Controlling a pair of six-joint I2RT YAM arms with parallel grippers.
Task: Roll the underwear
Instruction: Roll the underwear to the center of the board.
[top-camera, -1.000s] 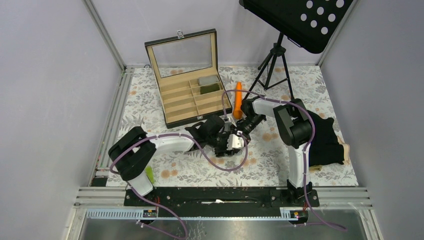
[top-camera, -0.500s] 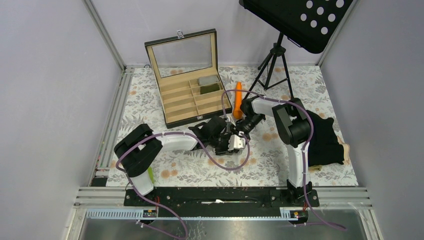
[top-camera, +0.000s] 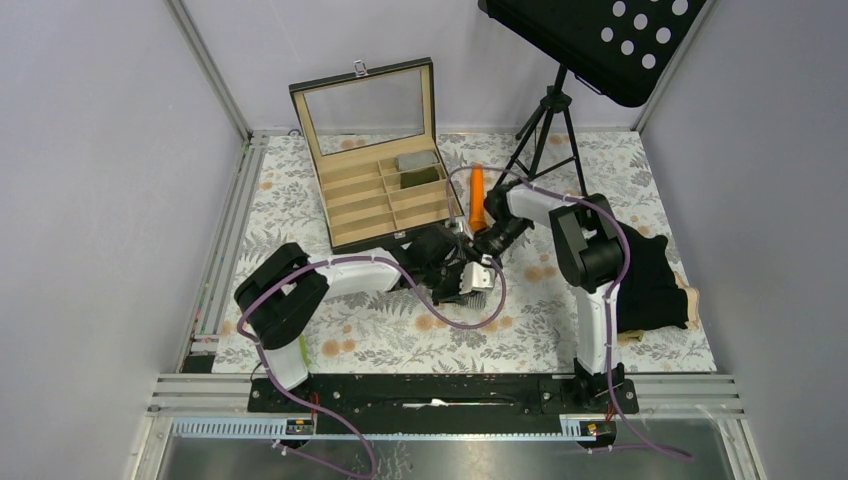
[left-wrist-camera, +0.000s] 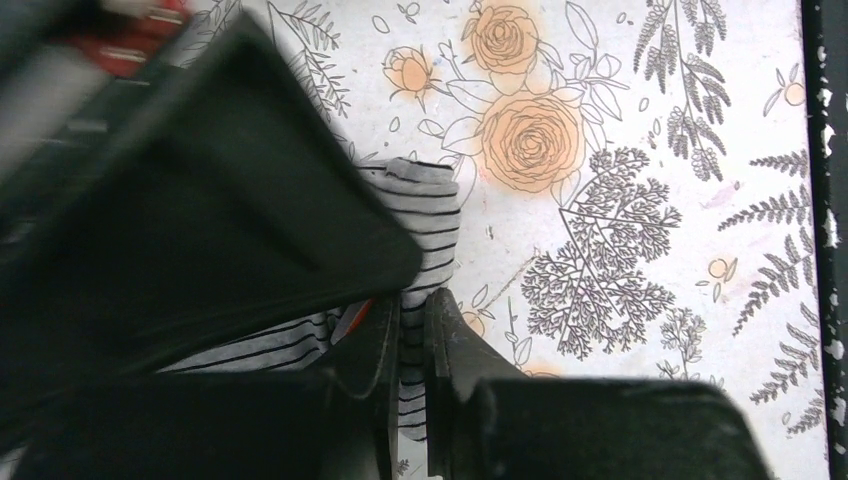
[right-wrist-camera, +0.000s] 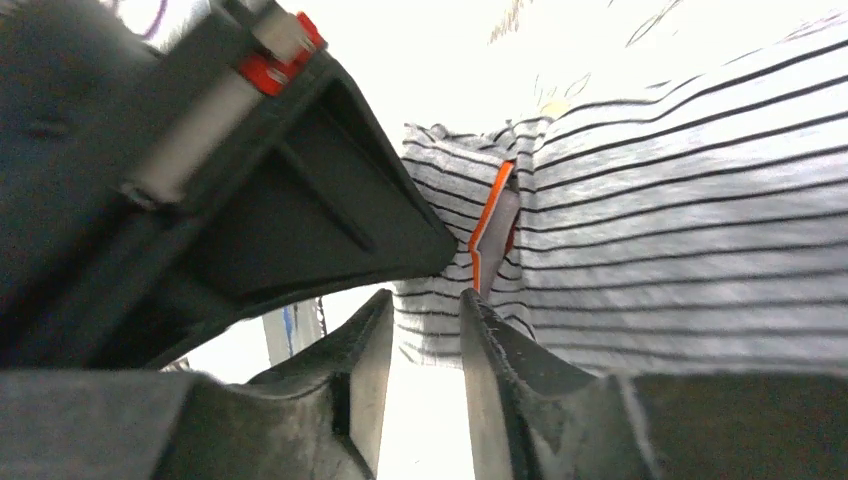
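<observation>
Centre frame, on the flowered table (top-camera: 350, 340), the left hand (left-wrist-camera: 412, 305) is all but closed, pinching a fold of the pinstriped grey underwear (left-wrist-camera: 428, 215). The right hand (right-wrist-camera: 425, 300) has its fingers a sliver apart at the cloth's edge; its grip cannot be told. At far right lies a heap of black underwear (top-camera: 650, 280).

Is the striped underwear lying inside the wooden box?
No, the striped underwear is out on the flowered table, not in the box.
</observation>
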